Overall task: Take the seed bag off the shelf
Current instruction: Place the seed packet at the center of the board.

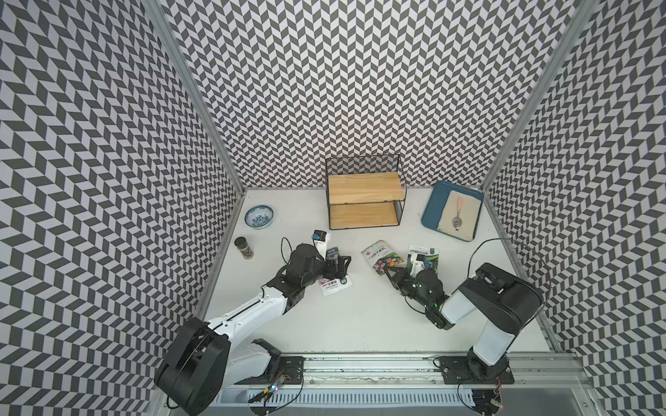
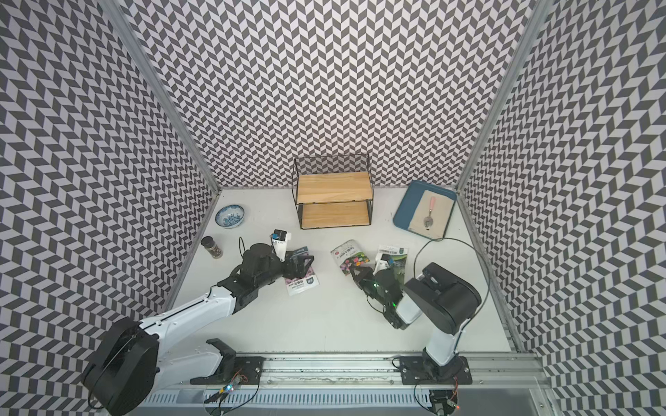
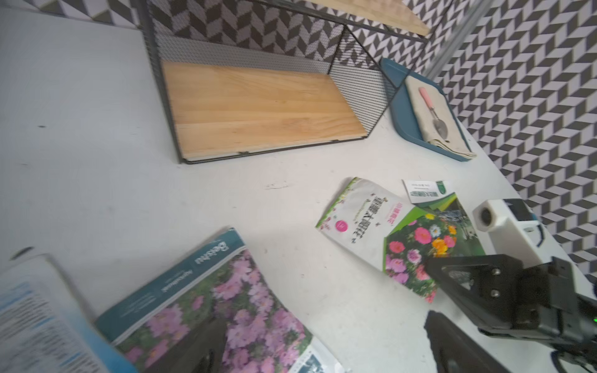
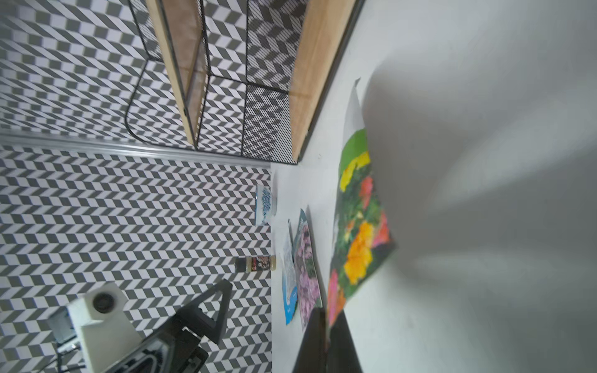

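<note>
Seed bag (image 1: 380, 256), white-topped and printed with pink, orange and yellow flowers on green, is pinched at one corner by the closed right gripper (image 1: 387, 270), in front of the shelf (image 1: 364, 187). The left gripper (image 1: 338, 264) is spread wide above a pink-flowered packet (image 1: 337, 285).

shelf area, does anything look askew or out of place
The shelf is bare. Seed bags lie askew on the table in front: a pink-flower bag, a mixed-flower bag beside a green bag. Nothing spilled.
</note>
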Robot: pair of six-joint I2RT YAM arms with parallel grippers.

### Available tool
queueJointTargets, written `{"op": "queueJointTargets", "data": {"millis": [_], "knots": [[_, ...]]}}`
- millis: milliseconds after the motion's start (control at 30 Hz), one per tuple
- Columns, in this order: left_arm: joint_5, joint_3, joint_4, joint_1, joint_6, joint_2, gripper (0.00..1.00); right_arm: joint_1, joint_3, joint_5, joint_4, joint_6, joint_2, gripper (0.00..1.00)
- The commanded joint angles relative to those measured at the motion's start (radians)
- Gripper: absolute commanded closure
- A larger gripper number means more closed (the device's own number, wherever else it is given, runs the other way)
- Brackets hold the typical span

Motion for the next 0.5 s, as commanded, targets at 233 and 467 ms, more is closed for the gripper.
{"op": "queueJointTargets", "data": {"millis": [233, 467], "knots": [[0.052, -0.052, 0.041, -0.074, -0.081, -0.023, 0.0, 0.025, -0.092, -0.098, 0.023, -0.067, 0.017, 0.81], [0.021, -0.027, -0.02, -0.076, -0.079, -0.035, 0.0, 0.028, -0.11, -0.125, -0.036, -0.076, -0.03, 0.06]]}}
